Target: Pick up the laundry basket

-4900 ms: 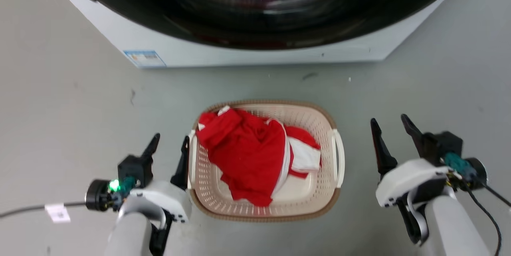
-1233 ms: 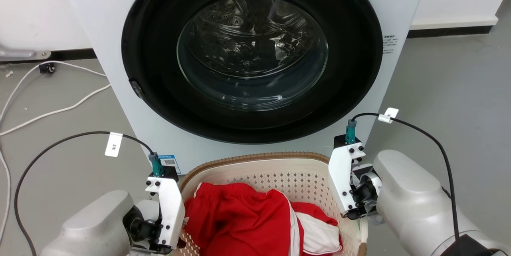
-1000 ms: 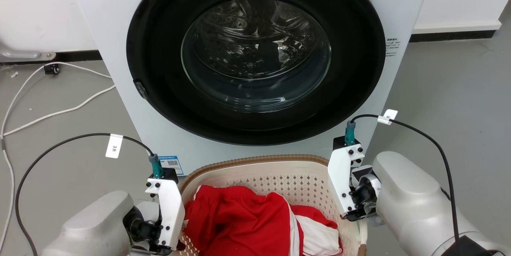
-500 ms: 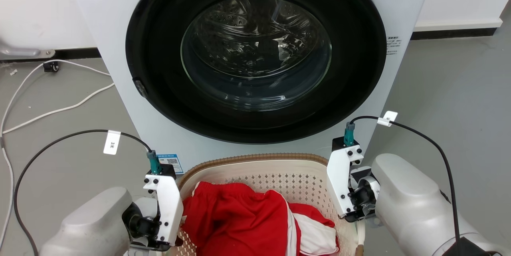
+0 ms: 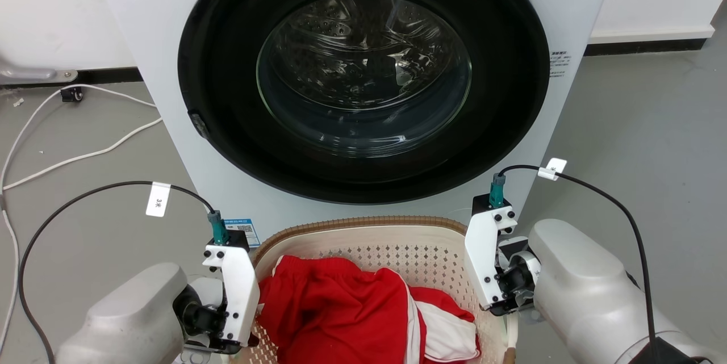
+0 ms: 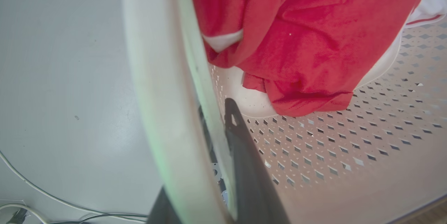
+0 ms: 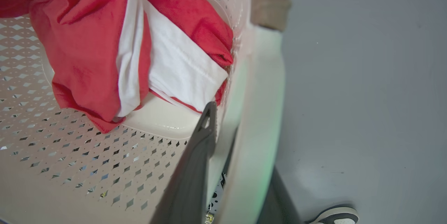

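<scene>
Facing a large white front-loading washing machine (image 5: pixel 363 86) with a dark round door, just beyond both grippers. Holding between them a cream perforated plastic laundry basket (image 5: pixel 369 233) with a brown braided rim, crumpled red-and-white cloth garment (image 5: pixel 335 313) inside. Clamping left gripper (image 6: pixel 209 136) and right gripper (image 7: pixel 241 136) on its white loop handles (image 6: pixel 153 77), one dark finger inside the wall, one outside.

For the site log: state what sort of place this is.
Probably a laundry area: a white front-loading washing machine with round glass door, a cream perforated plastic laundry basket holding red-and-white clothes, on a smooth grey floor.
</scene>
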### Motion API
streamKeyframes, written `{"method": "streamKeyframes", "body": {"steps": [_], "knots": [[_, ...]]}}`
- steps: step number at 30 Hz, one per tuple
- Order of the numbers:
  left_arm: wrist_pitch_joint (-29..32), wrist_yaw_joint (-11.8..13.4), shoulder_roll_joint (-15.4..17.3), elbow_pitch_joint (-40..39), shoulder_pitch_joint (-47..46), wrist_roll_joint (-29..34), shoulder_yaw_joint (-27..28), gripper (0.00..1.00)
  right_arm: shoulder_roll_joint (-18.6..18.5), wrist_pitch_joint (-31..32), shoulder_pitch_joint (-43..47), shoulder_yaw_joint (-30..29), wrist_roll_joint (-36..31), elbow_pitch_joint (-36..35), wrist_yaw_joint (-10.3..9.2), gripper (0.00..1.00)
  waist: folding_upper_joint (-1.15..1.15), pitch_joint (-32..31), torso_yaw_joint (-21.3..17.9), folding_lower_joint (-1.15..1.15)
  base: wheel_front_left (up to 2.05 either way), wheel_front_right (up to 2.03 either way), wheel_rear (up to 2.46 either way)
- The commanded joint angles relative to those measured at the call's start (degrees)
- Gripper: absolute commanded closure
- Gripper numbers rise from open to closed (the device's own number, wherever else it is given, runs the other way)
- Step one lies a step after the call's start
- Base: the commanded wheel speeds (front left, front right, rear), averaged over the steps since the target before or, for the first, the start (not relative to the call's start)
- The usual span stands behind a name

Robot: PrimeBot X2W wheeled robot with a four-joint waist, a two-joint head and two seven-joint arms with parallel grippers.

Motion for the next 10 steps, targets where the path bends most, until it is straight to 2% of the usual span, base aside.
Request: {"method": "streamKeyframes", "body": {"steps": [1,10], "knots": [[0.5,-0.4,0.9,0.5,-0.1,0.6,-0.8,1.00,-0.9,-0.5,-1.6,0.3,0.0,-0.2,0.16,1.00,0.00,0.0,0.0,0.00,0.00,0.00,0.00],[0.5,-0.4,0.9,0.7,-0.1,0.2,-0.9,1.00,-0.9,-0.8,-1.7,1.0,0.8,-0.2,0.16,1.00,0.00,0.0,-0.2,0.00,0.00,0.00,0.00]]}}
